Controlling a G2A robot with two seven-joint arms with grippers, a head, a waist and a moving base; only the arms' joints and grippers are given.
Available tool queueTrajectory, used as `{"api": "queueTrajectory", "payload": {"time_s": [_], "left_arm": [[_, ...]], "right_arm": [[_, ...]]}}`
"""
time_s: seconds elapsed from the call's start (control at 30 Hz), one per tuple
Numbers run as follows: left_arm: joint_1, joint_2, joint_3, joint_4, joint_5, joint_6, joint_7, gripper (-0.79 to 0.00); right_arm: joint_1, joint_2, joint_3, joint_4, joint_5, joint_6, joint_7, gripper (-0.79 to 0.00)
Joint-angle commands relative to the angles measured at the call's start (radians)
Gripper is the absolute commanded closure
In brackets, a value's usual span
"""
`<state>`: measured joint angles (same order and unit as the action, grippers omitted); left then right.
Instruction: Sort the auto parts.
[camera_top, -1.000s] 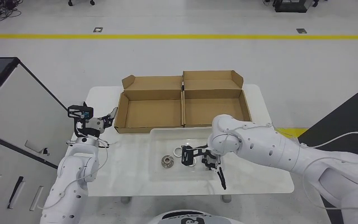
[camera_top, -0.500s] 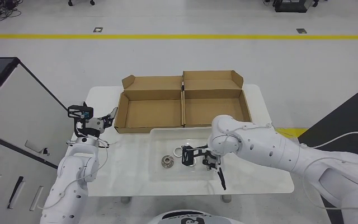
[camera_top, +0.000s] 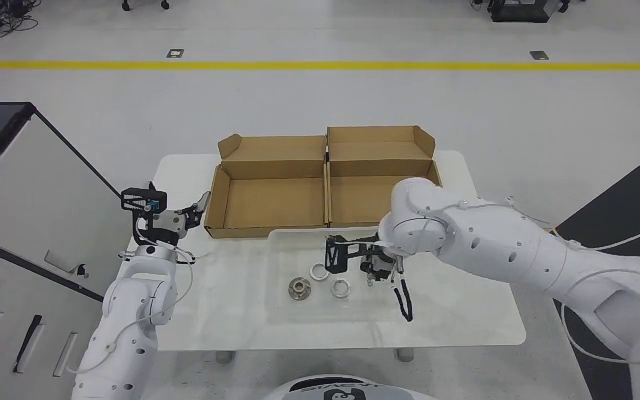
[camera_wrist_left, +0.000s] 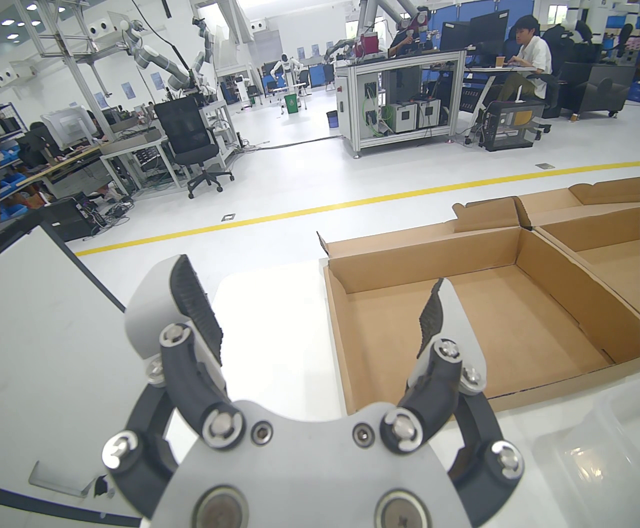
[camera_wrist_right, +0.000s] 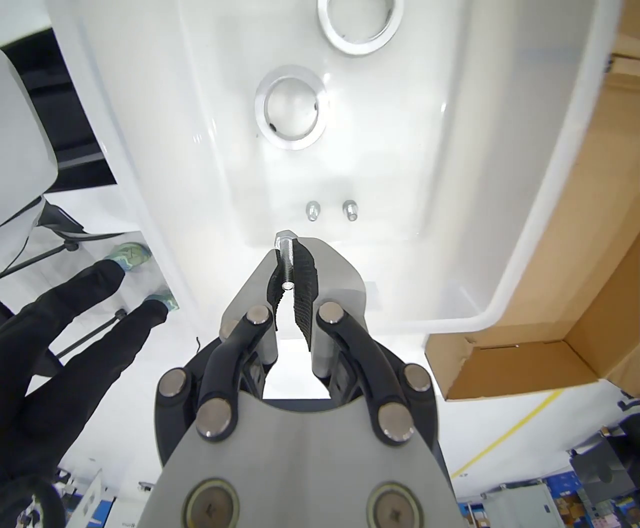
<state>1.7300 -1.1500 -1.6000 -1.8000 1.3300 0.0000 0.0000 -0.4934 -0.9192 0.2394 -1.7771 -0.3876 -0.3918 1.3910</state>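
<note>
Our right gripper (camera_wrist_right: 290, 262) is pressed together on a bolt (camera_wrist_right: 285, 257). The threaded shank is pinched between the black pads (camera_wrist_right: 306, 280), and the head pokes out past the tips. We hold it over the white tray (camera_wrist_right: 545, 200).

Down in the tray, two small bolts (camera_wrist_right: 312, 210) lie side by side, with two metal rings (camera_wrist_right: 291, 106) beyond them. From the top view we also pick out a flanged part (camera_top: 297, 289) just beside the rings.

Behind the tray the left box (camera_top: 268, 195) and the right box (camera_top: 385, 185) stand open, touching each other.

Our left gripper (camera_wrist_left: 310, 280) has its fingers spread wide. It hangs at the table's left edge, near the left box.
</note>
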Motion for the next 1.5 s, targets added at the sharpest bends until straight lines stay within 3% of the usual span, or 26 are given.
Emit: {"api": "queueTrajectory", "payload": {"time_s": [0.0, 0.4, 0.77, 1.03, 1.3, 1.47], "left_arm": [[0.000, 0.000, 0.000, 0.000, 0.000, 0.000, 0.000, -0.785], [0.000, 0.000, 0.000, 0.000, 0.000, 0.000, 0.000, -0.785], [0.000, 0.000, 0.000, 0.000, 0.000, 0.000, 0.000, -0.785], [0.000, 0.000, 0.000, 0.000, 0.000, 0.000, 0.000, -0.785], [0.000, 0.000, 0.000, 0.000, 0.000, 0.000, 0.000, -0.785], [0.000, 0.000, 0.000, 0.000, 0.000, 0.000, 0.000, -0.785]], "right_arm": [[-0.013, 0.013, 0.028, -0.007, 0.007, -0.005, -0.047, 0.000], [-0.142, 0.077, 0.198, 0.015, 0.046, -0.150, -0.462, 0.000], [-0.268, 0.107, 0.316, 0.075, -0.040, -0.407, -0.823, 0.000], [-0.324, 0.106, 0.382, 0.148, -0.114, -0.621, -1.044, 0.000], [-0.287, 0.093, 0.363, 0.161, -0.220, -0.621, -1.230, 0.000], [-0.251, 0.097, 0.309, 0.160, -0.328, -0.621, -1.480, 0.000]]}}
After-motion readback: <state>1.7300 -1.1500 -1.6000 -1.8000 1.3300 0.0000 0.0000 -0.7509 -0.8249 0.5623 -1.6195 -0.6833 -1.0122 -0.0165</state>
